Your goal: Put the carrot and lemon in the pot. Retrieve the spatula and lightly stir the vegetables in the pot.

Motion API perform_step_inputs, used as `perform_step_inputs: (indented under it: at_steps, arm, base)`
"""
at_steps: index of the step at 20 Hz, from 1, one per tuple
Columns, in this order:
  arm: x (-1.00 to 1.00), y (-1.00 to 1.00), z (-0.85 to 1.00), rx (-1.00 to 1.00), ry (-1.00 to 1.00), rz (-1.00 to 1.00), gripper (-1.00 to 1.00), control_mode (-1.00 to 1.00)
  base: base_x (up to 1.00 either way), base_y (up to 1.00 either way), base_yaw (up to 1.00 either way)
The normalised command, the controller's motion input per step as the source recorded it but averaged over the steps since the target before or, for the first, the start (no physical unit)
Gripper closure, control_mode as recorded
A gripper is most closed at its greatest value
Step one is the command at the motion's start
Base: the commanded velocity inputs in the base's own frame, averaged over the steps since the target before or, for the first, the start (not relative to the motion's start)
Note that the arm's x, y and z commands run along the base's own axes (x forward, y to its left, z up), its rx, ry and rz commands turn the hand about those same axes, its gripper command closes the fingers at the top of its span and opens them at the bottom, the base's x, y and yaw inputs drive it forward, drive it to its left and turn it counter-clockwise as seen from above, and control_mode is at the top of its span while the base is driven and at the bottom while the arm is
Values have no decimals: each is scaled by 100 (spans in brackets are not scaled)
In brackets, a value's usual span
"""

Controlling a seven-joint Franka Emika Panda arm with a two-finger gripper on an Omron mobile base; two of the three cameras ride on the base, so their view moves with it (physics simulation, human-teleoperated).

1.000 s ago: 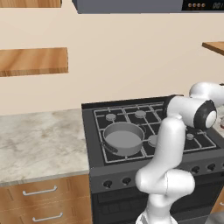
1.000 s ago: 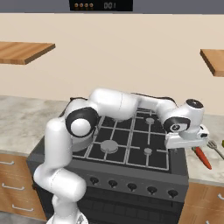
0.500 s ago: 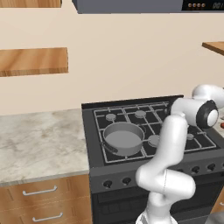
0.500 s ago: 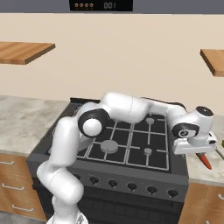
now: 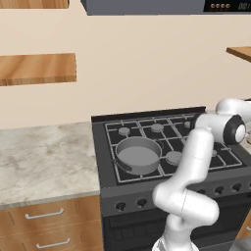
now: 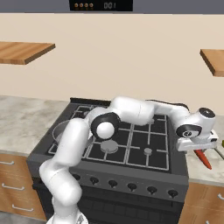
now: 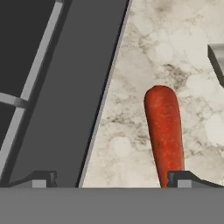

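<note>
Setting: a kitchen with a black stove (image 5: 162, 147) between marble counters (image 5: 44, 162), wooden shelves on a beige wall.
Pot (image 5: 138, 155): lower centre of the left base view, on the stove's front left burner, nothing visible inside it.
Arm: stretches across the stove to the right edge of the right base view.
Gripper (image 6: 199, 145): hangs over the counter beside the stove, fingers spread wide, gripping nothing.
Carrot (image 7: 164, 133): lower right of the hand view, lying on marble beside the stove's edge, one end just inside the right fingertip (image 7: 186, 179).
</note>
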Motion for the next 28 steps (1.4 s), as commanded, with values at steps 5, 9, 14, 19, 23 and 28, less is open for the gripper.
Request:
perform_step_inputs:
  at_steps: [5, 9, 14, 19, 23, 28]
  arm:
    - [28, -36, -8, 3, 3, 0, -100, -100]
    - [0, -28, -18, 8, 4, 0, -100, -100]
    - [2, -16, -11, 1, 0, 0, -100, -100]
    - [8, -13, -32, 1, 0, 0, -100, -100]
    - [9, -6, -47, 1, 0, 2, -100, -100]
    - [0, -1, -39, 2, 10, 1, -100, -100]
  base:
    - [0, 0, 0]
    - [0, 0, 0]
    - [0, 0, 0]
    - [0, 0, 0]
    - [0, 0, 0]
    - [0, 0, 0]
